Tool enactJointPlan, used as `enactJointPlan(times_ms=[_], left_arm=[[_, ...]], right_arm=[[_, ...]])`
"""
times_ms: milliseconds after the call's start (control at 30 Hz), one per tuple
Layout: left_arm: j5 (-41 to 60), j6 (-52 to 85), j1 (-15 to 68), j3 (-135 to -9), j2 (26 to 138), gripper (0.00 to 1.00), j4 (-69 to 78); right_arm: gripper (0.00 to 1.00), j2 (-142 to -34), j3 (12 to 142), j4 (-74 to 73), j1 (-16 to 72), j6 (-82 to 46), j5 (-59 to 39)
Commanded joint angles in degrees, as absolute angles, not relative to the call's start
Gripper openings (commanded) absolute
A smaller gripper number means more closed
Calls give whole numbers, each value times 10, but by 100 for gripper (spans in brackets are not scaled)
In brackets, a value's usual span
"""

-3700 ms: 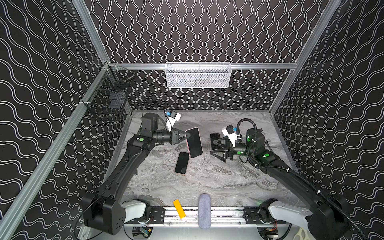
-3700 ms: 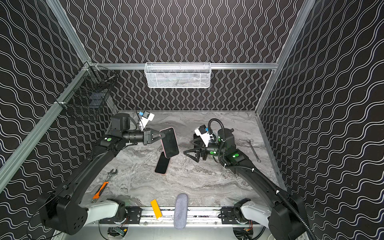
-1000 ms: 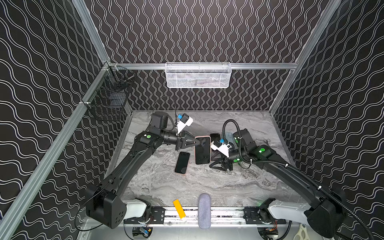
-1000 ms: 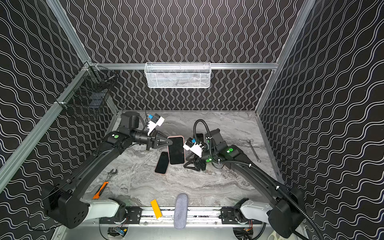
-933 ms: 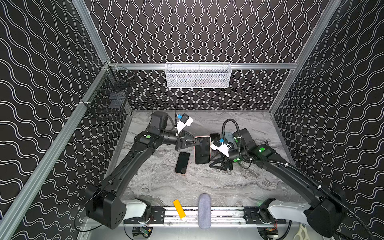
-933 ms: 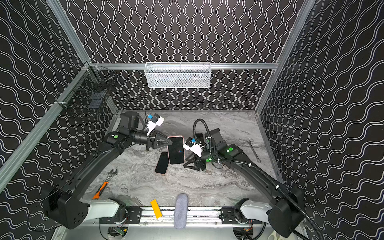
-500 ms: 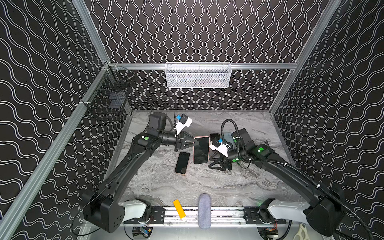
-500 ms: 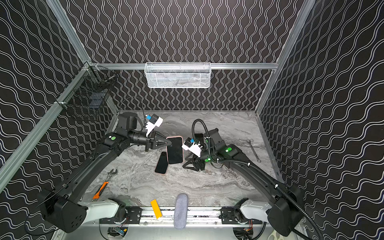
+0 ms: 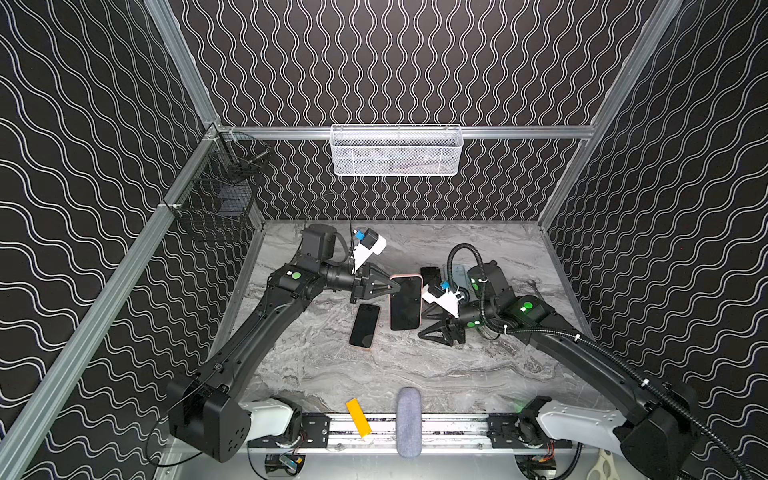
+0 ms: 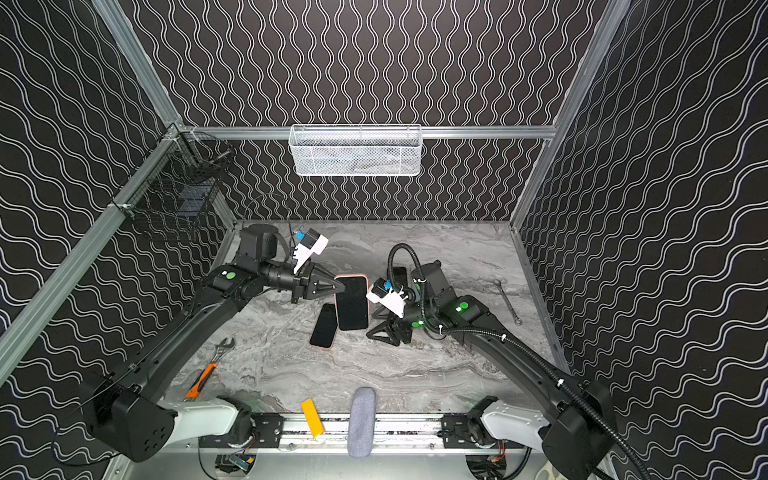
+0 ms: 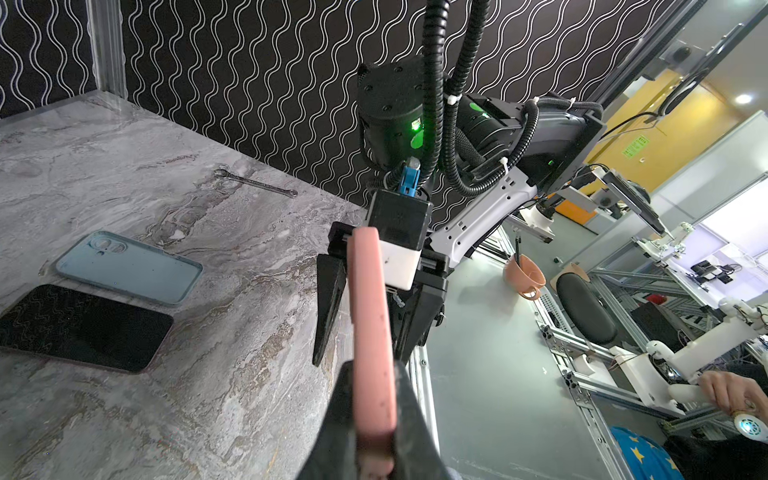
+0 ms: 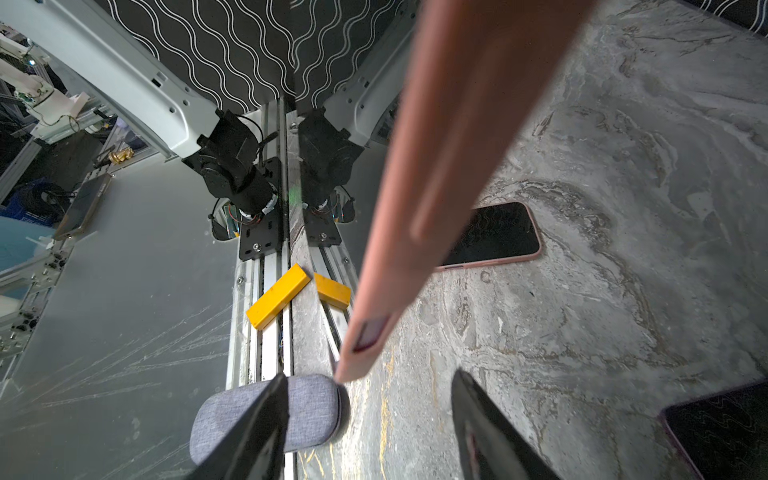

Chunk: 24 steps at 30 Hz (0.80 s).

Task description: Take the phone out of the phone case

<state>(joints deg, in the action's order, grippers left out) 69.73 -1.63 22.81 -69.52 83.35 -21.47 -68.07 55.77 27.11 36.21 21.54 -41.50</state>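
Observation:
The phone (image 9: 404, 305) (image 10: 351, 305) has a black screen and sits in a pink phone case (image 11: 369, 328) (image 12: 449, 166). It hangs tilted above the table's middle. My left gripper (image 9: 390, 286) (image 10: 338, 286) (image 11: 372, 415) is shut on the case's upper left edge. My right gripper (image 9: 424, 322) (image 10: 371, 323) (image 12: 370, 428) stands open just right of the phone's lower part. Nothing lies between its fingers (image 12: 266, 428), and the case's corner ends just short of them.
A second black phone (image 9: 365, 326) (image 12: 494, 235) with a pink rim lies under the held one. A dark phone (image 11: 79, 328) and a light blue case (image 11: 129, 268) lie behind. Two wrenches (image 10: 507, 303) (image 10: 208, 370), a yellow block (image 9: 358, 417) and a grey pouch (image 9: 408, 422) are also about.
My right gripper's jaws have closed partway beside the phone over the last few seconds. The left arm keeps the phone almost where it was, after carrying it from the left to the middle.

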Motion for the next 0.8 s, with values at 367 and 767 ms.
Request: enactJointPlan(times_ms=[367, 767], left_arm=[[765, 4, 234, -704, 856, 0, -180], [773, 24, 235, -716, 875, 0, -165]], right_arm=[[70, -619, 515, 183, 364, 215, -396], [69, -640, 540, 241, 364, 245, -436]])
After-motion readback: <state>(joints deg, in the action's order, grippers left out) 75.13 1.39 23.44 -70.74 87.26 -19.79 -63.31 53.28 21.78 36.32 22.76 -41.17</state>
